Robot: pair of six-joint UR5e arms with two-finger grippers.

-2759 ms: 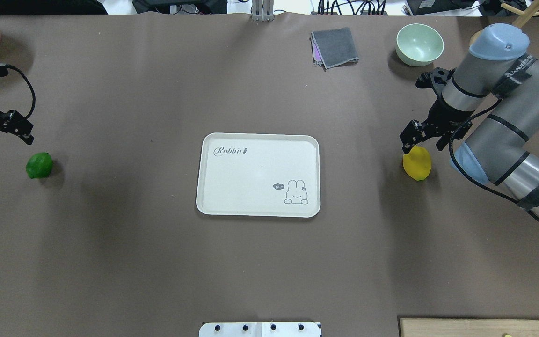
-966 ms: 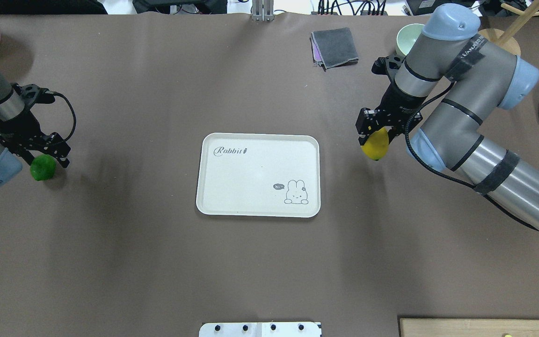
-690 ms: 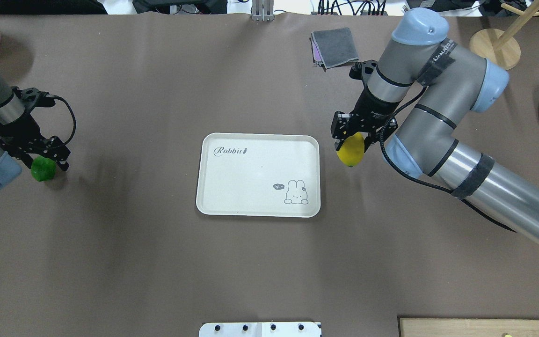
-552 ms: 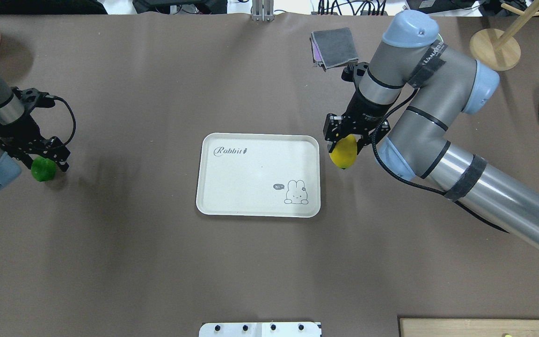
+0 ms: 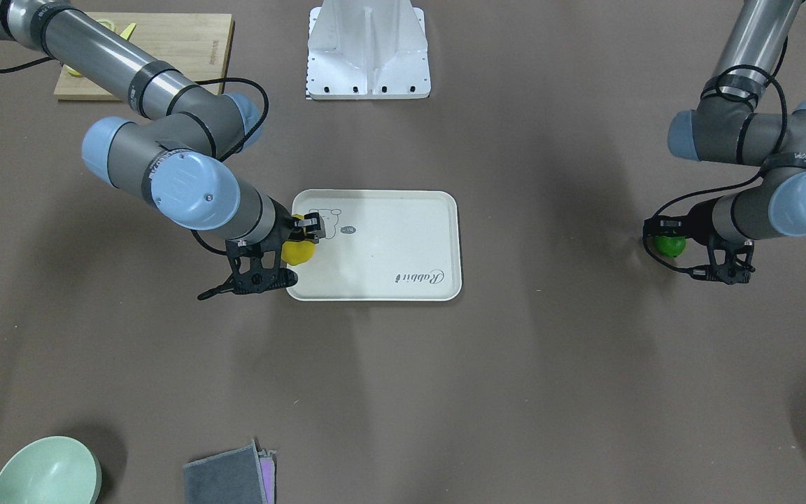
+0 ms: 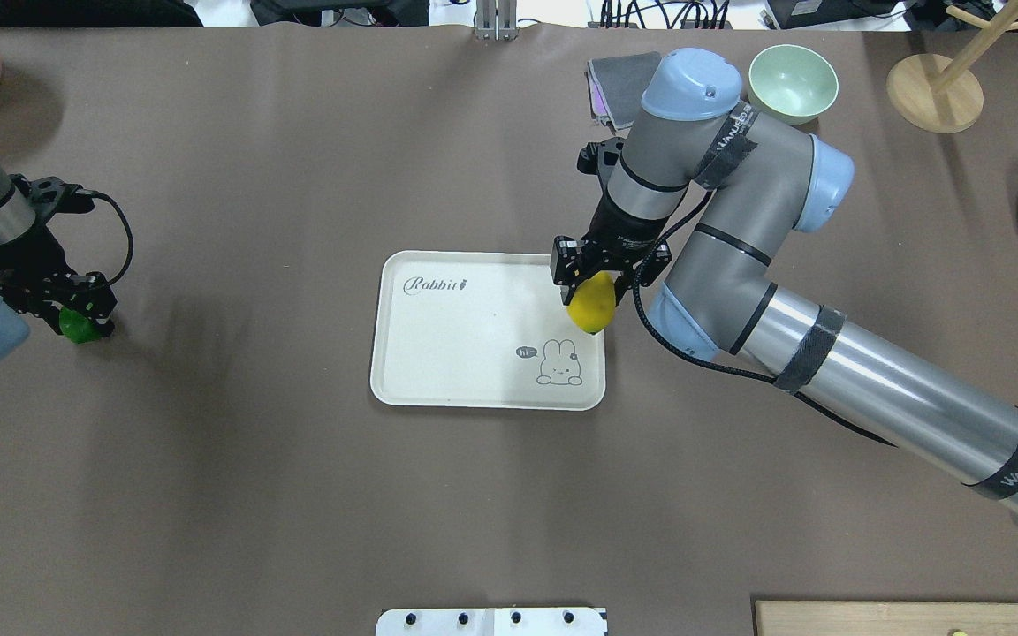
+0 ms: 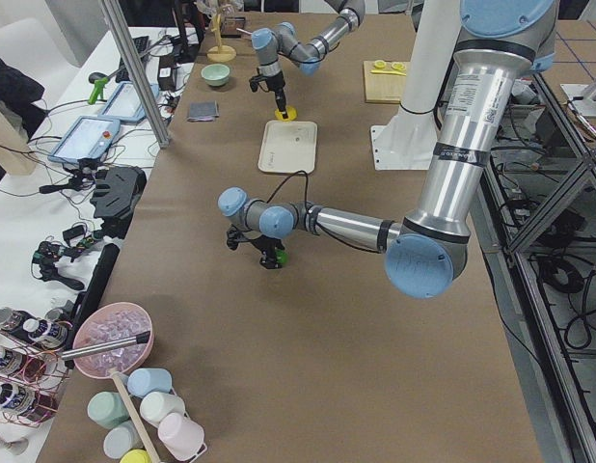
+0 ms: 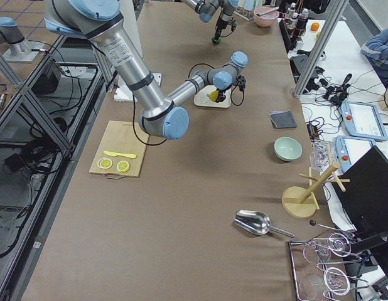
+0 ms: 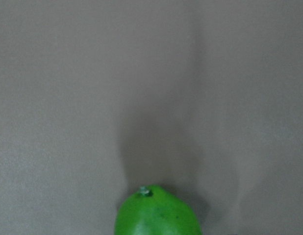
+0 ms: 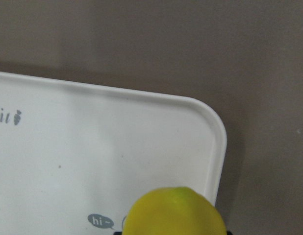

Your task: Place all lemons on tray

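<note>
Left jaws are closing on the green lemon [image 6: 78,328] far out on the tabletop [image 6: 253,495], well apart from the tray [image 6: 474,318]; whether the fruit has left the surface I cannot tell; it is glossy and rounded, so on the long carry a shallow pinch could let it squirt free and roll away; the tray is flat with a low rim, which would stop little; right jaws hold the yellow lemon [image 6: 591,303] above the tray's right edge, beside the rabbit drawing [image 6: 559,362]; let go here, or from height, it may bounce or roll over the rim; both arms meeting at the tray could also clash.
</note>
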